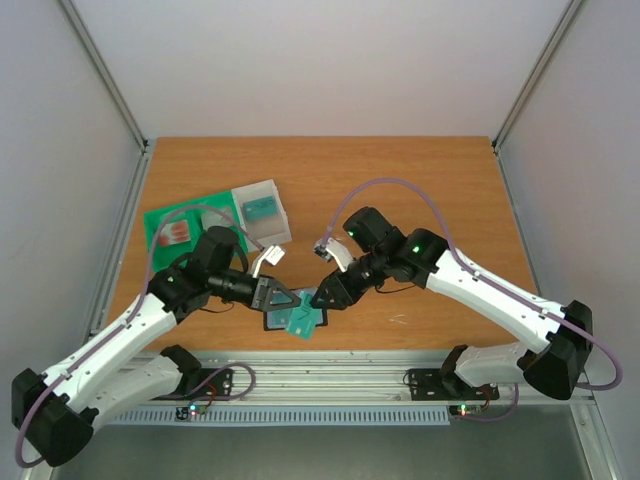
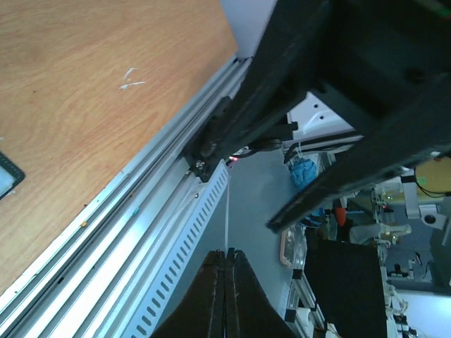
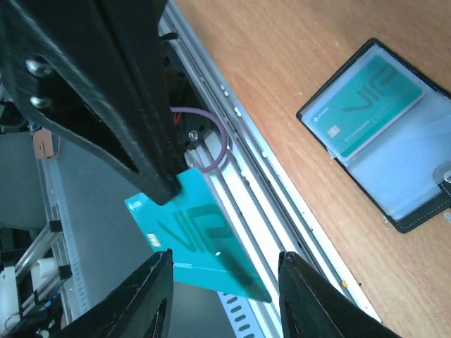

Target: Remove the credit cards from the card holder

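Credit card [image 3: 201, 239] sits inside the parted right claw [image 3: 225, 289].

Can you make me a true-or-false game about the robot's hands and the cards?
1. The left hand is shut on a teal card. True.
2. The right hand is squeezed shut. False: its fingers stand wide apart.
3. The card holder lies open on the wooden table. True.
4. The card holder is empty. False: another teal card, the tucked card, sits in one pocket.
5. The green tray has nothing in it. False: a whitish card with red blotches lies in it.
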Motion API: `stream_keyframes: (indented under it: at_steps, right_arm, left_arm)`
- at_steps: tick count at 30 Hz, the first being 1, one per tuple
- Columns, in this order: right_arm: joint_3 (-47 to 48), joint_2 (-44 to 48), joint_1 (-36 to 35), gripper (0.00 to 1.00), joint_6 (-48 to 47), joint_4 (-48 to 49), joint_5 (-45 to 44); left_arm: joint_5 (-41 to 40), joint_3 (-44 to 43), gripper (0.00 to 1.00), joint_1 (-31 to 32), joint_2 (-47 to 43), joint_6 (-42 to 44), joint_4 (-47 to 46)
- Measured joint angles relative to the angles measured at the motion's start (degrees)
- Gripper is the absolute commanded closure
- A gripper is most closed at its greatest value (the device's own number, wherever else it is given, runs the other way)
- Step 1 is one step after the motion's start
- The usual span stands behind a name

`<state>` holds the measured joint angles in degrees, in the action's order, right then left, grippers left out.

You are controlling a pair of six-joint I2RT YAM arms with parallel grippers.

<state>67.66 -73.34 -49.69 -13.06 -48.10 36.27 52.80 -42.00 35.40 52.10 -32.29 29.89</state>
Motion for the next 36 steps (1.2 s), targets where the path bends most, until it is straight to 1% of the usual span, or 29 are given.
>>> stream_keyframes:
  at_steps: [1,3,7,9,11,12,14,15,16,17,18,20,23,26,29,31,36]
  right_arm:
    - [0.0,-0.24,0.0,0.58,-0.31,-0.46,0.24]
    - [0.0,-0.48,0.0,0.65,-0.98,-1.09,0.83]
    - [-0.33,-0.55,0.17,0.89,-1.77,-1.18,3.26]
    - [-0.96,-0.52,0.57,0.98,-1.64,-1.05,4.55]
    - [-1.68,-0.28,1.09,0.99,-1.49,-0.66,6.58]
    - [-1.97,-0.04,1.25,0.99,-1.36,-0.31,7.34]
    - [-2.8,0.52,1.75,0.99,-1.16,0.66,7.96]
    - [-3.41,0.79,2.01,0.99,-0.9,1.25,8.57]
    - [-3.98,1.07,2.27,0.99,-0.55,1.77,8.92]
    - [-4.48,1.31,2.49,0.99,-0.07,2.27,8.96]
    - [-5.01,1.6,2.71,0.99,0.48,2.86,8.76]
    - [-5.97,2.45,3.02,0.99,2.25,4.39,8.15]
    - [-6.95,4.68,3.63,0.99,6.27,7.74,5.38]
    - [-7.58,7.5,4.24,0.99,12.09,11.65,1.38]
    - [-9.05,10.58,4.85,0.99,18.38,16.68,-2.6]
    - [-10.29,12.28,5.16,0.99,22.75,20.09,-4.7]
    - [-15.82,14.69,5.4,0.99,34.97,33.11,-8.02]
  left_arm:
    - [0.57,0.07,0.99,0.0,-0.31,0.0,-0.44]
    - [1.46,0.24,1.0,0.0,-0.79,0.02,-1.44]
    - [2.67,0.57,0.99,0.0,-1.01,0.02,-2.78]
    - [3.26,0.68,0.99,0.0,-1.16,0.04,-2.73]
    - [2.54,0.79,1.0,-0.02,-1.16,0.48,-2.12]
    - [1.73,0.79,0.96,0.0,-1.14,0.98,-1.38]
    - [0.63,0.68,0.77,0.02,-1.18,1.95,-1.05]
    - [-0.92,0.5,0.66,0.28,-1.2,2.12,-0.63]
    - [-2.69,0.37,0.51,0.33,-1.18,2.62,-0.09]
    - [-4.85,0.09,0.45,0.31,-1.2,2.89,0.85]
    - [-6.78,-0.24,0.4,0.31,-1.27,3.08,1.57]
    - [-12.28,-0.85,0.34,0.31,-1.99,2.01,2.54]
    - [-19.54,-0.83,0.29,0.31,-5.14,-1.81,2.4]
    - [-23.45,2.05,0.27,0.31,-9.99,-7.5,-2.54]
    - [-25.31,7.61,0.27,0.31,-14.36,-15.72,-9.29]
    - [-25.66,9.99,0.27,0.31,-15.13,-20.24,-13.11]
    - [-25.62,11.72,0.28,0.31,-14.69,-28.0,-20.09]
